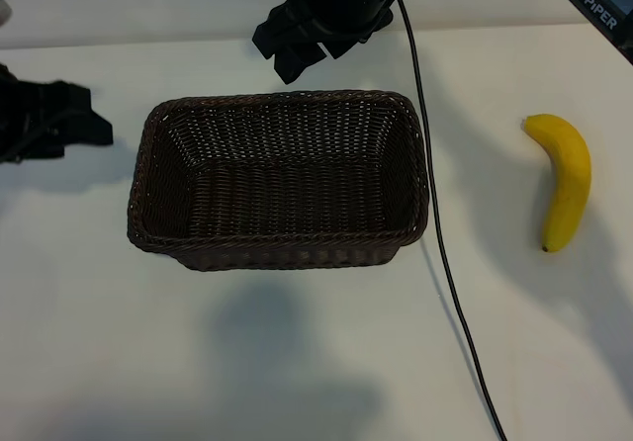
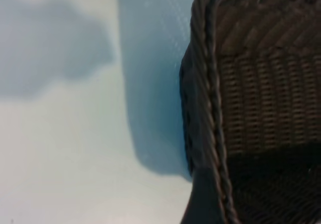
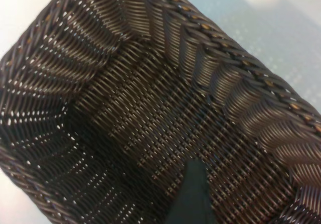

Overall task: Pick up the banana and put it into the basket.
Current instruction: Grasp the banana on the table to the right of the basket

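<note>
The left gripper point(image 1: 74, 125), jaws apart and empty, sits beside the dark-brown woven wicker basket point(image 1: 280, 253) on the white table point(image 1: 297, 362). The right gripper point(image 1: 302, 41), jaws apart, hangs over the basket's far rim. The curved bright-yellow banana point(image 1: 566, 179) lies well apart to the right, so I judge the risk is a long reach snagging the black cable point(image 1: 445, 263).

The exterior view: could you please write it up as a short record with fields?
basket: centre of the table, nothing in it
banana: on the table right of the basket, not touching it
left end effector: open, left of the basket, holding nothing
right end effector: open, above the basket's far rim, holding nothing
cable: hanging over the table between basket and banana
</note>
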Controlling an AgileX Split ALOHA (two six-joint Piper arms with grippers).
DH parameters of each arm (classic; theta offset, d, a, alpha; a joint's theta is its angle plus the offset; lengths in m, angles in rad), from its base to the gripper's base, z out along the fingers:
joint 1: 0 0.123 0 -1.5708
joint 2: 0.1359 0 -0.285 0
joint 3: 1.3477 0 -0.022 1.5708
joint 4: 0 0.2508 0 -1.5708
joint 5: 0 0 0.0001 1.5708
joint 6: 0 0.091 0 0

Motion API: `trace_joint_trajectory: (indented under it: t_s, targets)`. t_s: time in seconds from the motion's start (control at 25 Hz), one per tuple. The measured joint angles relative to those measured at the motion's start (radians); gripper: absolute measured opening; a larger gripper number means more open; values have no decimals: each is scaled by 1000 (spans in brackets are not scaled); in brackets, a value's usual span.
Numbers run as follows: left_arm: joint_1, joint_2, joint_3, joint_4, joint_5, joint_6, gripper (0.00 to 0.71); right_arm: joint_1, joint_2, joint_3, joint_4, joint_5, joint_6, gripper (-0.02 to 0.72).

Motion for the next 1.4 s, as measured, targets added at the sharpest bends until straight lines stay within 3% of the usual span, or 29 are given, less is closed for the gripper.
trace_joint_trajectory:
  t_s: [0.24,0.48,0.56,0.92,1.4]
  targets:
    - [0,0,-131,8,61,-24,592,0,-7,0,-26,0,2,581]
    - [0,0,-168,8,70,-27,591,-5,-60,-23,-153,3,63,581]
    - [0,0,-168,7,72,-27,591,-22,-80,-23,-167,3,74,581]
    - [0,11,-168,7,74,-27,590,-180,-101,24,-155,2,78,581]
    - [0,11,-169,7,68,-29,590,-354,-177,162,-176,2,28,552]
